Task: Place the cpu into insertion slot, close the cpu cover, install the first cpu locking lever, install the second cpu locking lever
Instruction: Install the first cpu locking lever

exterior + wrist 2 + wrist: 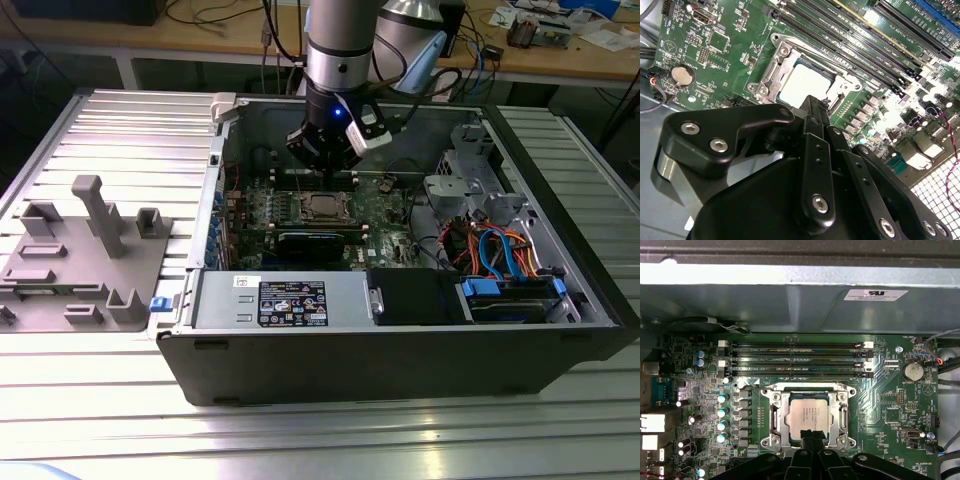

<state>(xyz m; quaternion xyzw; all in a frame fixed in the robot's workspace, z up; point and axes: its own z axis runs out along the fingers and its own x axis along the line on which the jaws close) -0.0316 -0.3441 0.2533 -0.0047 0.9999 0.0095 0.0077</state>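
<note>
The cpu (809, 412) lies flat in the insertion slot (810, 387) on the green motherboard, its silver-grey top facing up. The cpu cover (842, 409) lies down around it, and the chip shows through its square window. In the second wrist view the cpu (805, 84) sits just past my black fingertips (816, 105). My gripper (810, 435) hovers over the socket, shut, with nothing between its fingers. In the exterior view the gripper (326, 165) hangs inside the open computer case, just above the socket (322, 207). I cannot tell how the locking levers stand.
Long black memory slots (800, 360) run beside the socket, and capacitors (722, 412) stand on another side. A coin battery (913, 371) sits on the board. The case wall (800, 300) rises close behind. A grey fixture (90, 250) rests on the table at the exterior view's left.
</note>
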